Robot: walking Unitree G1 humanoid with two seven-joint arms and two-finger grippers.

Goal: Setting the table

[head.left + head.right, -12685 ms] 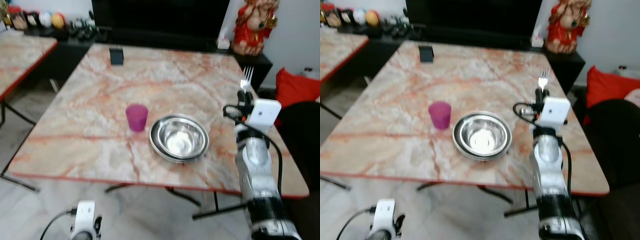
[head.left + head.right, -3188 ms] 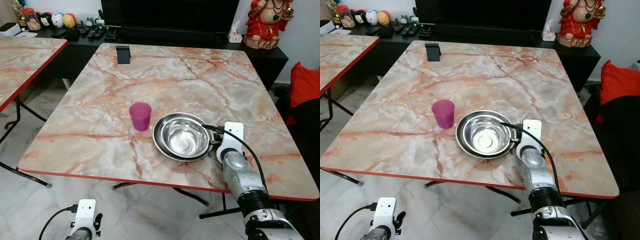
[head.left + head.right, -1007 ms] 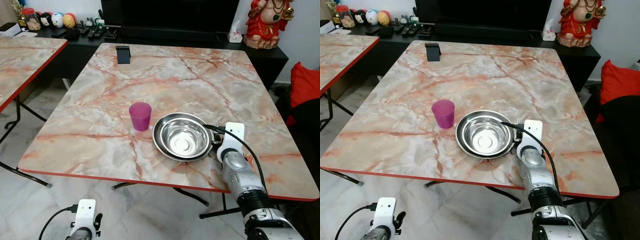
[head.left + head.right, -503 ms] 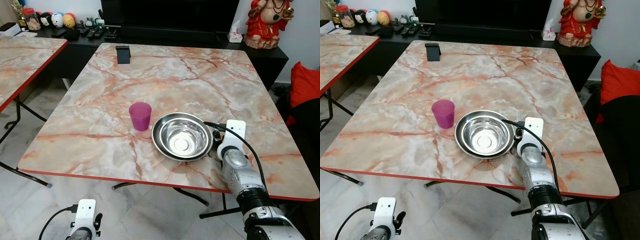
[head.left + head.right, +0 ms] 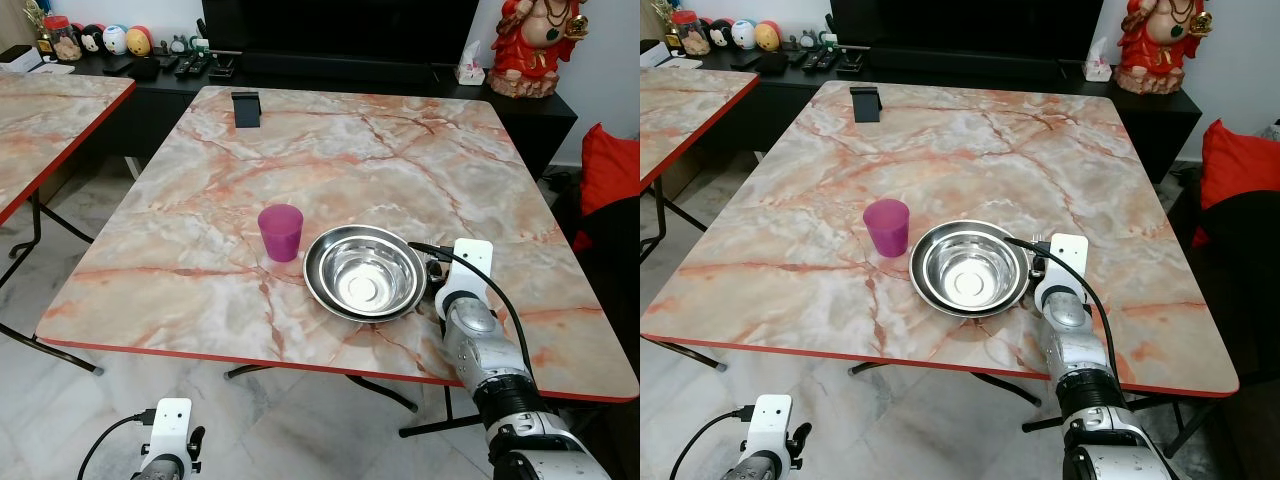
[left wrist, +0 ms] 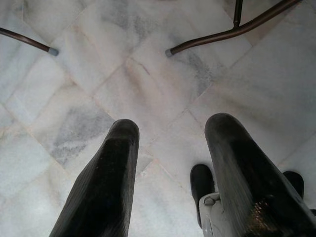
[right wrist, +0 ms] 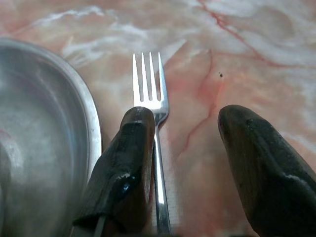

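Marble bench (image 5: 330, 150) with a red edge carries a steel bowl (image 5: 366, 273), a purple cup (image 5: 281, 232) just left of the bowl, and a small black stand (image 5: 245, 108) at the far left corner. Right pincer (image 7: 197, 143) is low over the bench at the bowl's right rim, fingers spread apart and gripping nothing. Fork (image 7: 154, 128) lies flat on the marble just beside the bowl (image 7: 44, 143), tines pointing away from the robot; one black finger (image 7: 123, 168) sits over its handle, the other finger well off to the side, so the fork is released, not clamped. From the head views the white wrist camera box (image 5: 1068, 256) and a black cable cover most of the fork. Left pincer (image 6: 173, 163) hangs idle below the bench edge, fingers parted and empty, pointing at the pale tiled floor (image 6: 98, 84) with metal bench legs (image 6: 222, 34) and the robot's dark foot (image 6: 201, 182) in sight. Second marble bench (image 5: 40, 110) stands at far left. Black cabinet (image 5: 330, 70) behind, with small figurines (image 5: 100, 40) on it and a red statue (image 5: 540, 45) at its right end. Red cushion (image 5: 608, 175) at the right edge.
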